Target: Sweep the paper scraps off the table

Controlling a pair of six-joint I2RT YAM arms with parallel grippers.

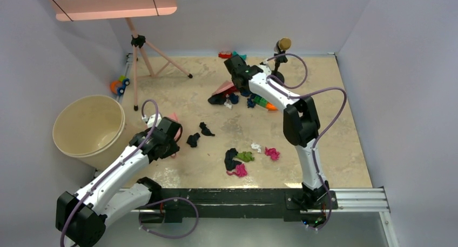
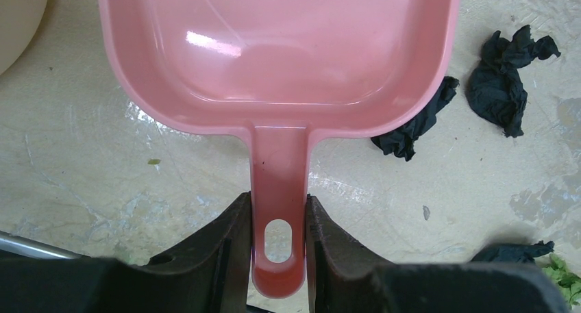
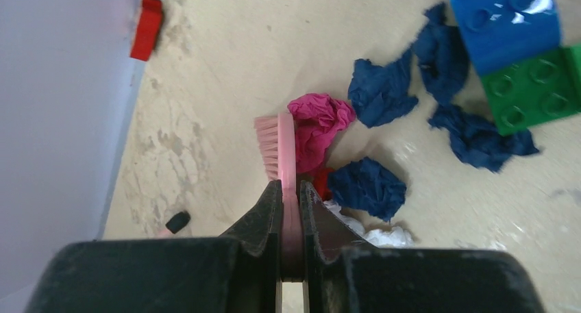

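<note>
Closest to me runs the black rail [image 1: 232,195] along the front edge of the table [image 1: 335,149], with both arm bases fixed to it. Just beyond it, left of centre, the left gripper [image 2: 277,210] is clamped tight on the handle of a pink dustpan [image 2: 274,53]. The pan is held above the tabletop with nothing in it that I can see, and two black scraps [image 2: 503,77] lie on the table clear of it. A cream bucket [image 1: 89,125] stands off the table's left side, near that arm. Toward the middle, a loose cluster of paper scraps [image 1: 237,159] lies on the bare surface: black, green, magenta and white bits, close together but well apart from the dustpan. Farther back, the right gripper [image 3: 289,196] pinches a pink brush [image 3: 284,145] edge-on, its fingers closed on the back of it, bristles pointing left. A magenta scrap [image 3: 316,124] sits against the brush, with dark blue scraps [image 3: 380,94] and some white bits just beside it, near a blue block [image 3: 503,25] and a green block [image 3: 534,87]. At the far wall lies a small red toy [image 3: 147,29], and a tripod [image 1: 141,58] stands in the back left corner.
</note>
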